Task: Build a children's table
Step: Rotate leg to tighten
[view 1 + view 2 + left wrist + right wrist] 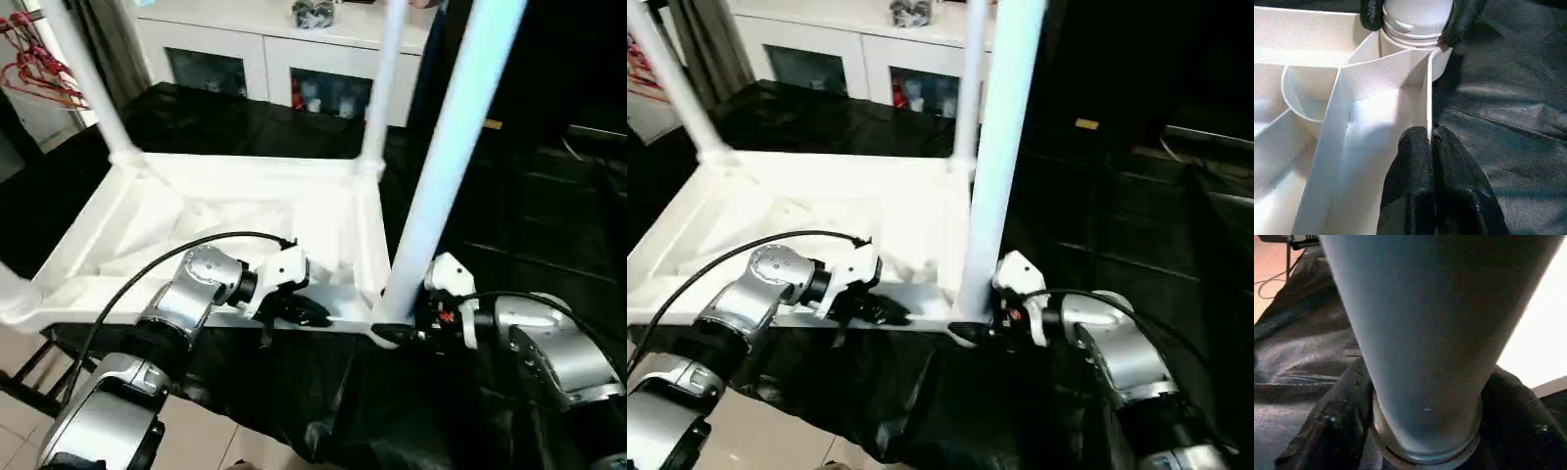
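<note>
With our left pincer clenched on the near rim of the upturned white ribbed plastic tabletop on the black-draped table, our right pincer grasps the base of the upright white tubular leg in the near-right corner socket.

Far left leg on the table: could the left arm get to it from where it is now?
Probably not right away: the left gripper is pinched shut on the table's near rim, and the far left leg stands across the upturned top.
</note>
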### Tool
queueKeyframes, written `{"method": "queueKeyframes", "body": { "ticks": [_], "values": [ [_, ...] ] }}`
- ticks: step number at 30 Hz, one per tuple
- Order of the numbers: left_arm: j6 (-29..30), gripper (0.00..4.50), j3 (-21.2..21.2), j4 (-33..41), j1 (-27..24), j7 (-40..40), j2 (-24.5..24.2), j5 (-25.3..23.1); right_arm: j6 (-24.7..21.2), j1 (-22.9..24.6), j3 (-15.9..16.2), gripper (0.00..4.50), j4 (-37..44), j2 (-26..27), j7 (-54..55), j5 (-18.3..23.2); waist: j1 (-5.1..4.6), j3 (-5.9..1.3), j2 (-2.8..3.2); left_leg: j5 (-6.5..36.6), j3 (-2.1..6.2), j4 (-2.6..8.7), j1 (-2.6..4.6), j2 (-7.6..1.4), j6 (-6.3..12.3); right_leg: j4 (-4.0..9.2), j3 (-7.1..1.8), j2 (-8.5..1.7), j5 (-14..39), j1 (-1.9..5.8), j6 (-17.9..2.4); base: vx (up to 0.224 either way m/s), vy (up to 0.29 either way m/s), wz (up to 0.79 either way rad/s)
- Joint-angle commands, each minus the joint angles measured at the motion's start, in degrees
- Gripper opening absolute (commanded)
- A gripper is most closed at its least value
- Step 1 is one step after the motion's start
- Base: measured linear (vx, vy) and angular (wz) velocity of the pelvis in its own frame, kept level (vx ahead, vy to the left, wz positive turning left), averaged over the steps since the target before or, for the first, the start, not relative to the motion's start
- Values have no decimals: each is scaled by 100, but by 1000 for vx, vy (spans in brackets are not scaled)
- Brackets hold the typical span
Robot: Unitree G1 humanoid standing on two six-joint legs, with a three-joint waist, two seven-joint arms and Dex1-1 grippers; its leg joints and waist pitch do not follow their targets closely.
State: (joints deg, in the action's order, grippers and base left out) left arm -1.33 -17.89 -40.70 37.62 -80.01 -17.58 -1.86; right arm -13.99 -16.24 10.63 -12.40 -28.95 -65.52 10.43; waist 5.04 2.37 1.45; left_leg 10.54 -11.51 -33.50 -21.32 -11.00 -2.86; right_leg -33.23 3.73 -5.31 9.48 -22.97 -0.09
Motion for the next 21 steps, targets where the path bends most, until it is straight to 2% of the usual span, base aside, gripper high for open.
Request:
{"method": "queueKeyframes", "body": {
  "ticks": [1,4,8,9,11,13,15,16,18,19,21],
  "values": [
    [-49,0,4,285,13,28,49,138,-104,97,305,279,148,85,-233,88,-10,-346,-73,1134,88,383,97,-264,388,310,-225,-327,1115,258,-1419,0,0,0],
    [-10,0,14,325,-31,119,103,162,-161,133,257,272,166,188,-154,157,-14,-342,-78,1180,93,391,96,-269,372,319,-223,-329,1216,257,-1388,0,0,0],
    [-40,0,148,175,-8,712,369,134,-132,142,29,269,-36,595,415,200,-29,-331,-82,1303,100,403,96,-256,289,347,-221,-332,1457,244,-1327,0,0,0],
    [-56,0,186,80,30,973,455,73,-67,114,-32,268,-144,729,690,136,-33,-327,-73,1342,103,406,96,-253,261,356,-221,-336,1544,240,-1300,0,0,0],
    [-71,0,223,-19,71,1237,549,11,-9,76,-93,268,-273,875,1016,47,-67,-302,-86,1597,118,427,118,-237,139,423,-217,-338,2059,221,-1132,0,0,0],
    [-34,0,272,-188,156,1807,747,-120,78,-73,-265,268,-675,1240,1952,-211,-112,-294,-87,1687,129,436,117,-224,71,448,-219,-341,2261,203,-1047,0,0,0],
    [12,0,290,-241,194,2041,838,-167,99,-137,-353,267,-828,1402,2341,-288,-165,-298,-88,1735,148,448,127,-213,20,473,-205,-336,2397,206,-970,0,0,0],
    [125,0,326,-370,287,2595,1057,-265,140,-256,-527,267,-1079,1733,3085,-421,-200,-299,-78,1731,145,444,129,-212,-8,469,-214,-330,2358,187,-970,0,0,0],
    [178,0,344,-444,338,2897,1188,-314,183,-320,-608,267,-1200,1918,3474,-492,-243,-300,-82,1772,150,445,119,-196,-46,481,-201,-324,2408,192,-951,0,0,0],
    [238,0,361,-518,385,3255,1384,-355,272,-437,-656,267,-1369,2165,4099,-679,-244,-303,-60,1783,151,444,137,-194,-33,498,-202,-329,2439,185,-928,0,0,0],
    [239,0,339,-549,400,3534,1563,-411,344,-550,-574,267,-1506,2335,4442,-859,-260,-308,-58,1762,149,445,126,-195,-28,496,-207,-318,2314,183,-937,0,0,0]
  ]
}}
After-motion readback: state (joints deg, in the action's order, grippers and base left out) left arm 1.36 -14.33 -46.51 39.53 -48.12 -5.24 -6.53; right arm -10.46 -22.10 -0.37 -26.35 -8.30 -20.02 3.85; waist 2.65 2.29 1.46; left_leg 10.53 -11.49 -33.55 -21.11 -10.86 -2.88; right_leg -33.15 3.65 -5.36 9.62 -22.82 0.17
